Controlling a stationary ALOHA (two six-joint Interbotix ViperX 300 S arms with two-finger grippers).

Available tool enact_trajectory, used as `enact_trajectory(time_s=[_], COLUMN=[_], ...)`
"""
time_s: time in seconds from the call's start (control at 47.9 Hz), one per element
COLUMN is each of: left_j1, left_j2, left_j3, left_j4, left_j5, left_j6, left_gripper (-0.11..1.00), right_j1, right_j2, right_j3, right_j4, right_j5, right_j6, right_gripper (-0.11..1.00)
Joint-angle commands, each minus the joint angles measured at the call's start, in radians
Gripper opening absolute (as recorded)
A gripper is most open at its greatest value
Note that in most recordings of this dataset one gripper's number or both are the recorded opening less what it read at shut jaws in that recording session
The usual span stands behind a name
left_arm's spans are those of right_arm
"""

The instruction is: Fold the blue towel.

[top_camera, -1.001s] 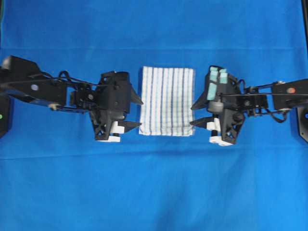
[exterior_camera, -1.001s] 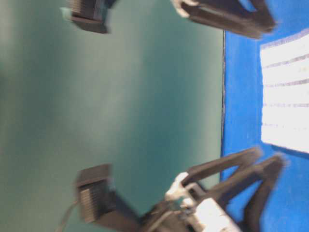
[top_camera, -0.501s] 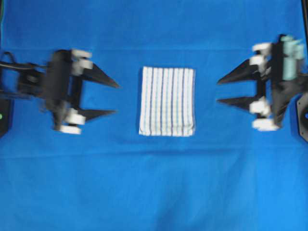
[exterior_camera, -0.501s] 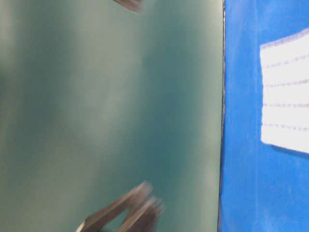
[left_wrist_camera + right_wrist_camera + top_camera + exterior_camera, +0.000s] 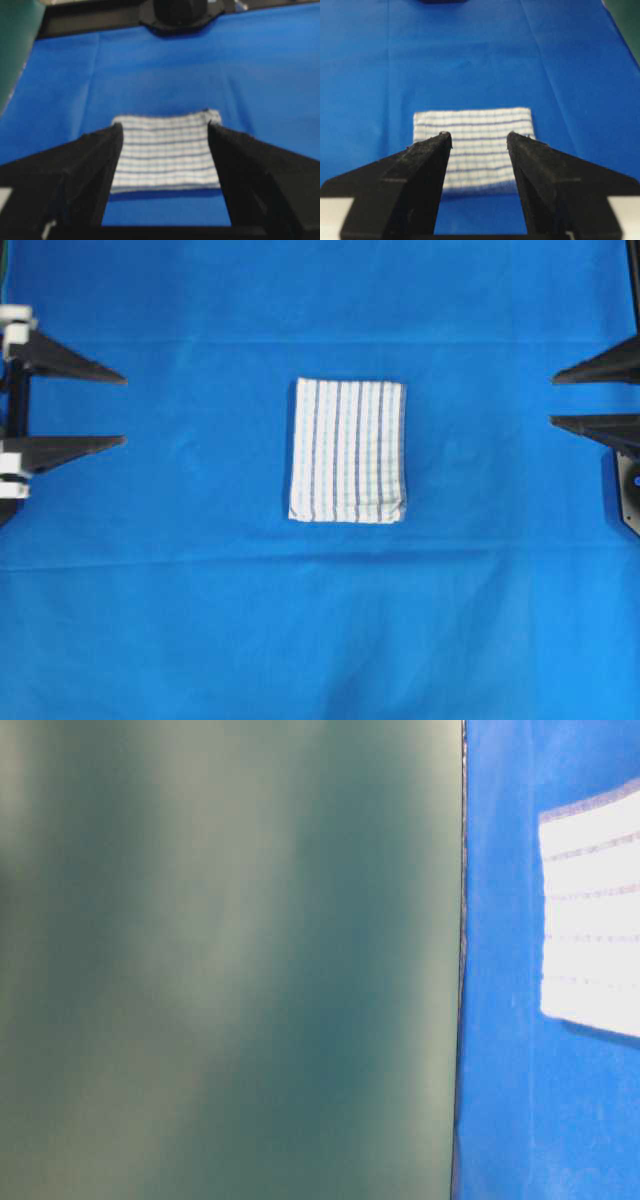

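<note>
The blue towel (image 5: 347, 451), white with thin blue stripes, lies folded into a small rectangle at the table's middle. It also shows in the table-level view (image 5: 592, 920), the left wrist view (image 5: 164, 152) and the right wrist view (image 5: 476, 145). My left gripper (image 5: 122, 410) is open and empty at the far left edge, well away from the towel. My right gripper (image 5: 553, 400) is open and empty at the far right edge. In both wrist views, left (image 5: 165, 131) and right (image 5: 478, 136), the jaws stand apart with the towel beyond them.
A plain solid-blue cloth (image 5: 320, 620) covers the whole table. A dark green wall (image 5: 230, 960) fills the left of the table-level view. The right arm's black base (image 5: 628, 490) sits at the right edge.
Both arms have drawn back from beside the towel to the left and right edges of the overhead view, jaws open. The towel has not moved.
</note>
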Motion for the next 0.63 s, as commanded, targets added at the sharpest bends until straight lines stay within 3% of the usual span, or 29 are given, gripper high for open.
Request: enact_trajectory(time_s=[0.0, 0.313, 0.605], left_j1=[0.003, 0.015, 0.015], left_j2=[-0.072, -0.253, -0.276], left_j3=[0.029, 0.175, 0.229], left_j4=[0.002, 0.000, 0.000], left_j5=[0.000, 0.041, 0.043], left_j6=[-0.005, -0.049, -0.092], left_gripper=[0.62, 0.62, 0.62], right_j1=[-0.002, -0.006, -0.009], right_j2=[-0.040, -0.132, -0.104], right_j3=[0.020, 0.164, 0.193], right_j4=[-0.005, -0.003, 0.002], right_j5=[-0.006, -0.066, -0.115], right_j6=[-0.002, 0.009, 0.014], right_gripper=[0.55, 0.55, 0.55])
